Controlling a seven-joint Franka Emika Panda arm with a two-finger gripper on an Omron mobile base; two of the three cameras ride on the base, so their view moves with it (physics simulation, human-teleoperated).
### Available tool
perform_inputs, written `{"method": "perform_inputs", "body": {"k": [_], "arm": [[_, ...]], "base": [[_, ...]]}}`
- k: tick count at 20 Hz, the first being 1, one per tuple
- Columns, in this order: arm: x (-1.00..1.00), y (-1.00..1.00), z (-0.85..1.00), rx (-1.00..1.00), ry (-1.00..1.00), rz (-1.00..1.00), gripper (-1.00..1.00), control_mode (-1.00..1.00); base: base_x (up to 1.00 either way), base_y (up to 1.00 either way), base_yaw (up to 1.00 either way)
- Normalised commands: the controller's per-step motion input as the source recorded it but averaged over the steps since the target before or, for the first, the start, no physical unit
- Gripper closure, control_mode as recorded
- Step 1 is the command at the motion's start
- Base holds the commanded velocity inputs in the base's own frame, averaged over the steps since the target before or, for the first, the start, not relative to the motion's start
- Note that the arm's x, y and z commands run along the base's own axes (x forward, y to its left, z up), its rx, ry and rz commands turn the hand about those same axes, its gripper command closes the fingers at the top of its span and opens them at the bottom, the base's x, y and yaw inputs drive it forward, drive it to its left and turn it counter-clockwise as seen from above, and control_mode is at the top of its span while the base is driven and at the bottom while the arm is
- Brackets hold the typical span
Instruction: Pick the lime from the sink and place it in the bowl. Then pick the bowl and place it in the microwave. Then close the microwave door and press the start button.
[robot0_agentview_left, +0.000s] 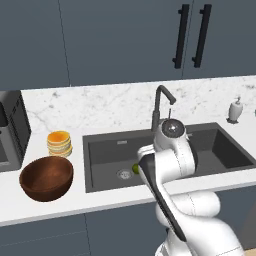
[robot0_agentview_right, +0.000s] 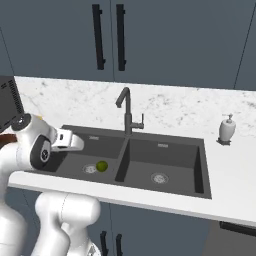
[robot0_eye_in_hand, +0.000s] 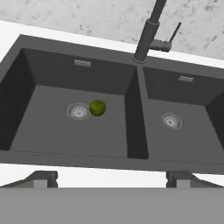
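The lime (robot0_eye_in_hand: 97, 108) lies on the floor of the left basin of the dark sink (robot0_eye_in_hand: 52, 131), touching the right side of the round silver drain (robot0_eye_in_hand: 78, 111). It also shows in the right base view as the lime (robot0_agentview_right: 102, 166), and peeks out beside my arm as the lime (robot0_agentview_left: 135, 169). My gripper (robot0_eye_in_hand: 111, 180) hovers above the sink's front rim, open, with nothing between its fingertips (robot0_eye_in_hand: 41, 179). It is well short of the lime. The brown bowl (robot0_agentview_left: 46, 177) stands empty on the counter left of the sink. The microwave (robot0_agentview_left: 10, 132) shows partly at the far left edge.
A dark curved faucet (robot0_agentview_left: 161, 107) rises behind the divider between the basins. A stack of orange-yellow discs (robot0_agentview_left: 59, 143) sits behind the bowl. A white soap dispenser (robot0_agentview_right: 227, 130) stands at the back right of the counter. Grey cabinets with black handles (robot0_agentview_left: 181, 37) hang above.
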Motion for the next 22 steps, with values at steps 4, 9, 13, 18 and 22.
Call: {"method": "perform_inputs", "body": {"k": [4,9,13,18,22], "arm": [[0.71,0.0,-0.29,0.06,0.13,0.0,-1.0,-1.0],[0.62,0.05,-0.39,0.05,0.12,0.0,-1.0,-1.0],[0.34,0.15,-0.28,0.01,0.17,0.0,-1.0,-1.0],[0.35,0.11,-0.23,-0.01,0.15,0.0,-1.0,-1.0],[0.25,0.0,-0.14,0.0,0.07,0.0,-1.0,-1.0]], "base": [[0.0,0.0,0.0],[0.0,0.0,0.0],[0.0,0.0,0.0],[0.0,0.0,0.0],[0.0,0.0,0.0]]}}
